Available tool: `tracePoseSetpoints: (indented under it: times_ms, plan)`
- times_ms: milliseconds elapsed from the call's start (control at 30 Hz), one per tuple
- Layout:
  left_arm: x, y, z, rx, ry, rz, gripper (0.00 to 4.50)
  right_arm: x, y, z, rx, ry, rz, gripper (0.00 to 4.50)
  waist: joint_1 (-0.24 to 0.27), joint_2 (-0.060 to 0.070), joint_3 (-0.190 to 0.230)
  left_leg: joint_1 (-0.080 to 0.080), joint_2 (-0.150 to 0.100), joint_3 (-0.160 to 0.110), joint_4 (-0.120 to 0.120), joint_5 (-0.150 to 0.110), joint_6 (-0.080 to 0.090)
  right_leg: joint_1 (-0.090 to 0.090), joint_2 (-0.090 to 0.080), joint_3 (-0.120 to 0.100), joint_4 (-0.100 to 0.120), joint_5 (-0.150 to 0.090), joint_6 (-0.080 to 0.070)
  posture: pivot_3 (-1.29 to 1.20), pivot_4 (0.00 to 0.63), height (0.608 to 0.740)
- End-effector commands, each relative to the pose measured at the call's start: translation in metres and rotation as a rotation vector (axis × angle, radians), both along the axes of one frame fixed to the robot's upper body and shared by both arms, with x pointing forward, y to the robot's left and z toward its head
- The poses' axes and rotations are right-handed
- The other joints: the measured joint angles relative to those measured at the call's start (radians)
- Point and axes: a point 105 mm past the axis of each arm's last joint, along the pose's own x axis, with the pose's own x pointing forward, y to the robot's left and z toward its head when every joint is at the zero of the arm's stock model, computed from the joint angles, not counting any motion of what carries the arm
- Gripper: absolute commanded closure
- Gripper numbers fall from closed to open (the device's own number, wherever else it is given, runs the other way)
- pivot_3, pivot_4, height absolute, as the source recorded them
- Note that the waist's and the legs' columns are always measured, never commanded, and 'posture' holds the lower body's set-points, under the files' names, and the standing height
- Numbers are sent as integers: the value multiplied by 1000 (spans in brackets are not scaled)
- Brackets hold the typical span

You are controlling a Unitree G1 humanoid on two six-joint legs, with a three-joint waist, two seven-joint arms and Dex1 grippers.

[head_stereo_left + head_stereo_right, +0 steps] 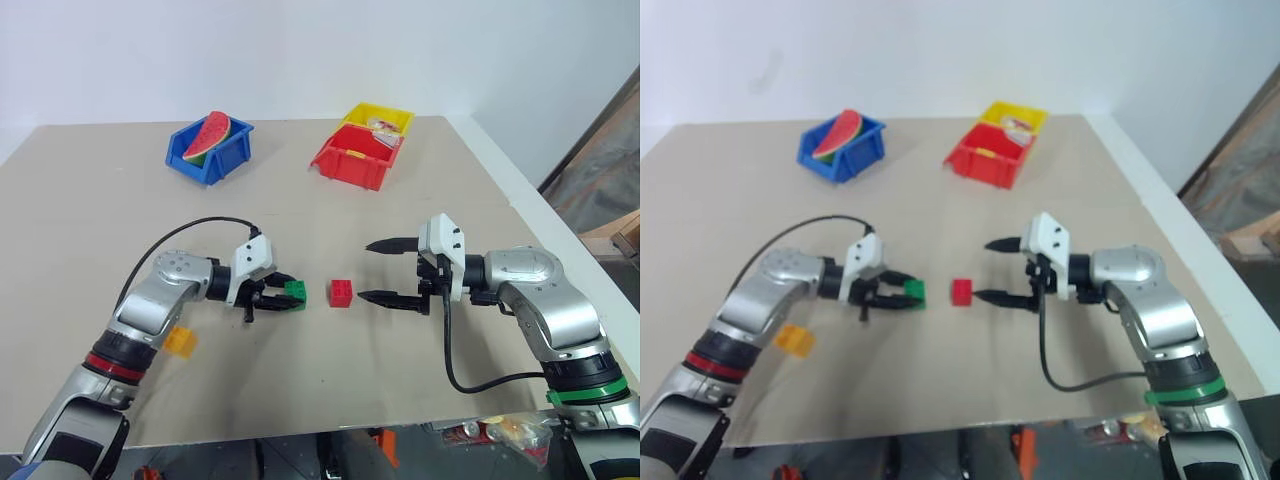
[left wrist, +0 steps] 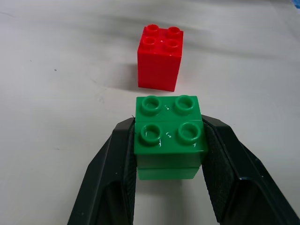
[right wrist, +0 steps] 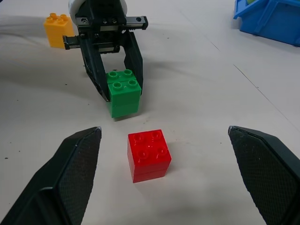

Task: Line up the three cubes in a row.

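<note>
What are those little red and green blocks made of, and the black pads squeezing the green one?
The red cube and green cube look like glossy moulded plastic: sharp studs, light glints. The left end effector fingers seem hard black plastic lined with a finely textured, matte pad, perhaps rubber.

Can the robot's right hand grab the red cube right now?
Probably yes. The right gripper is wide open, pointing at the red cube, with bare table between them. The green cube, held by the left gripper, sits on the far side, apart from it.

Green cube (image 1: 295, 292) beside red (image 1: 341, 293); yellow-orange (image 1: 181, 340) apart
</note>
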Motion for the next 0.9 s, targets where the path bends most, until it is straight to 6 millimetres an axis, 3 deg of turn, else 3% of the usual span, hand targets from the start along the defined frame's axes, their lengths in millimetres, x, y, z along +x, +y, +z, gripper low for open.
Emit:
tracePoseSetpoints:
  times_ms: [33, 533, 800, 900]
  plan:
    - [2, -2, 10, -7, -47, -13, 2886, -3, -2, 14, 9, -51, 2, 0, 0, 0, 0, 0, 0, 0, 0, 0, 0, 0, 0, 0, 0, 0, 0, 0, 150, 740]
    - [-4, 0, -3, 52, -26, -49, 2886, -4, -2, 12, 9, -35, 0, 0, 0, 0, 0, 0, 0, 0, 0, 0, 0, 0, 0, 0, 0, 0, 0, 0, 150, 740]
    - [-1, 0, 3, 39, -36, -36, 96, -6, 1, 15, 20, -33, 32, 0, 0, 0, 0, 0, 0, 0, 0, 0, 0, 0, 0, 0, 0, 0, 0, 0, 150, 740]
    - [-1, 0, 12, 27, -54, -35, 37, -8, 5, 18, 26, -32, 56, 0, 0, 0, 0, 0, 0, 0, 0, 0, 0, 0, 0, 0, 0, 0, 0, 0, 150, 740]
